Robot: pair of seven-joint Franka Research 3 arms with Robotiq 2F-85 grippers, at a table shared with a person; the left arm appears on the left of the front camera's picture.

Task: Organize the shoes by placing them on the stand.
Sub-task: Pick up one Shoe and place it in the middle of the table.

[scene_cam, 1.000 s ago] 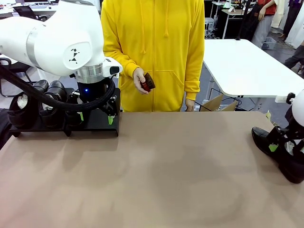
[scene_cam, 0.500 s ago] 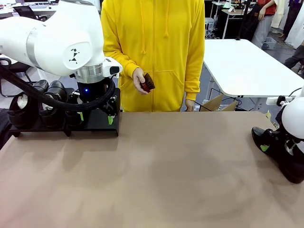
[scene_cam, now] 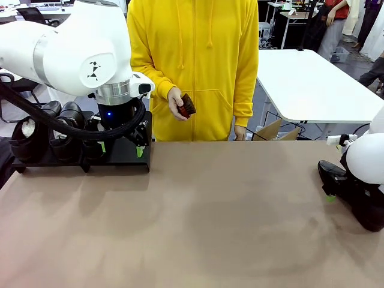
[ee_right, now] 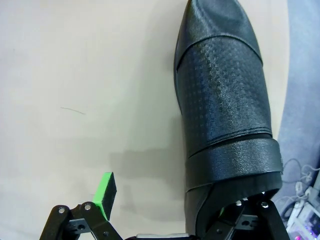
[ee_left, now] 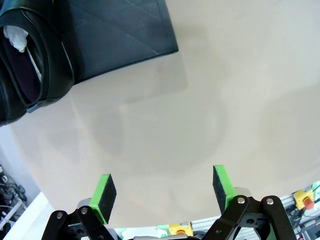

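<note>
The right arm hides most of the shoe (ee_right: 220, 115) at the desk's (scene_cam: 198, 210) right edge; right fingers (ee_right: 105, 194) spread around it. Left fingers (ee_left: 106, 192) spread, holding nothing, by the far-left stand (scene_cam: 123, 157).

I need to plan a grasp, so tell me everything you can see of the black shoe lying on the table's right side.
The black low-cut shoe has a smooth pointed toe, a textured, dimpled vamp and a plain band at the collar. It looks like leather. It rests on the tan table near its right edge. The right gripper straddles its ankle end, jaws open, one finger inside the opening.
</note>
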